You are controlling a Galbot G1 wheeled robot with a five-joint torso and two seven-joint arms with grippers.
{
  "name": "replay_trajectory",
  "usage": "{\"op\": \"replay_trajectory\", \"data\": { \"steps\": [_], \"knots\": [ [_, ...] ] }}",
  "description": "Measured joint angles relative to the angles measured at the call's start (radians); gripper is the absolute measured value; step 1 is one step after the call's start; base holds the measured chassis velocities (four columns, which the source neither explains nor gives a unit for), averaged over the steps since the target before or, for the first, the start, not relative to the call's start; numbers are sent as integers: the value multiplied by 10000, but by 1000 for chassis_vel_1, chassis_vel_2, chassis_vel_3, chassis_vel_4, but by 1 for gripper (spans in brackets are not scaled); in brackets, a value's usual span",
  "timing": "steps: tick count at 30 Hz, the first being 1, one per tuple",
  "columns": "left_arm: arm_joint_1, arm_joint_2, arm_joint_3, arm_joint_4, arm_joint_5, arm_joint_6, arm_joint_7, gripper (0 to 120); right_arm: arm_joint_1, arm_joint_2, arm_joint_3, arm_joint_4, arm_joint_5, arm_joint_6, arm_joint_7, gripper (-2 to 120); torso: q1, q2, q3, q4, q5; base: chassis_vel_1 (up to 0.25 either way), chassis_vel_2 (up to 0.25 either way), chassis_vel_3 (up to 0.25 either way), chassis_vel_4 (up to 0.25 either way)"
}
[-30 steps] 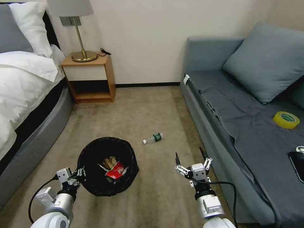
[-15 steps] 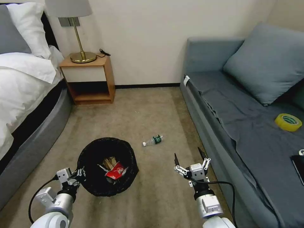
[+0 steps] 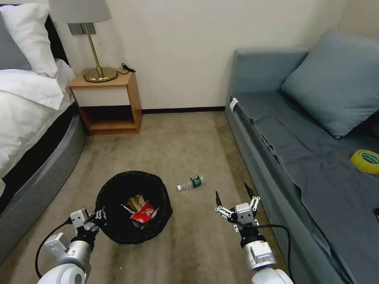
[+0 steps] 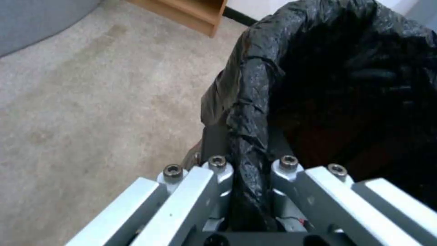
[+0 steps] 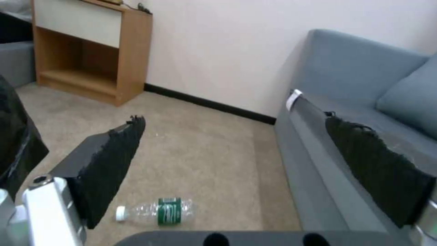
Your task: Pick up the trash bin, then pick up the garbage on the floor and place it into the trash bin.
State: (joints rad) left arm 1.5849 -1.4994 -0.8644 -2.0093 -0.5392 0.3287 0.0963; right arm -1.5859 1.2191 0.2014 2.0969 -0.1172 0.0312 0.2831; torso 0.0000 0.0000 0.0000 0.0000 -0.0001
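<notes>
Left gripper (image 3: pixel 97 216): head view, low on the robot's left, fingers clamped on the near rim of the trash bin.
Trash bin (image 3: pixel 118 232): round, lined with a crinkled black bag, on the beige carpet between the bed and the sofa; a red-and-white packet (image 3: pixel 143 213) and tan crumpled paper (image 3: pixel 135 202) lie inside.
Right gripper (image 3: pixel 233 193): low on the robot's right, fingers spread wide, holding nothing, raised over the carpet just beside the sofa front.
Bottle (image 3: pixel 190 183): small, clear, green label, white cap; lying on its side on the carpet between the bin and the right gripper, touching neither.
Sofa (image 3: pixel 300 157): grey-blue, along the robot's right; a yellow tape roll (image 3: pixel 365 161) rests on its seat.
Nightstand (image 3: pixel 108 103): wooden, against the far wall beside the bed, with a brass lamp (image 3: pixel 94 59) on top.

Left wrist view, left gripper (image 4: pixel 249 177): two metal fingers closed on a fold of the black bag at the rim of the trash bin (image 4: pixel 319 68), one finger outside the rim, one inside; dark interior beyond, carpet to the side.

Right wrist view, right gripper (image 5: pixel 268 160): black padded fingers (image 5: pixel 109 164) held well apart, nothing between them.
Bottle (image 5: pixel 157 212): on the carpet ahead of the open fingers, nearer the finger on the bin's side.
Trash bin (image 5: pixel 13 143): black bag edge at the frame's side.
Nightstand (image 5: pixel 91 51): against the wall beyond.
</notes>
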Motion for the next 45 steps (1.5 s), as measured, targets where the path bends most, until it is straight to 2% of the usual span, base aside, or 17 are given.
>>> {"op": "replay_trajectory", "data": {
  "steps": [31, 45],
  "knots": [
    [-3, 32, -244, 102, -187, -6, 9, 4, 564, -168, -513, -520, 316, -62, -125, 100, 0, 0, 0, 0, 2, -154, 156, 152, -153],
    [-56, 97, -390, 285, -255, -21, 47, 4, 1914, -743, -1574, -1503, 1362, -437, -74, 100, 0, 0, 0, -1, 1, -79, 73, 75, -71]
  ]
}}
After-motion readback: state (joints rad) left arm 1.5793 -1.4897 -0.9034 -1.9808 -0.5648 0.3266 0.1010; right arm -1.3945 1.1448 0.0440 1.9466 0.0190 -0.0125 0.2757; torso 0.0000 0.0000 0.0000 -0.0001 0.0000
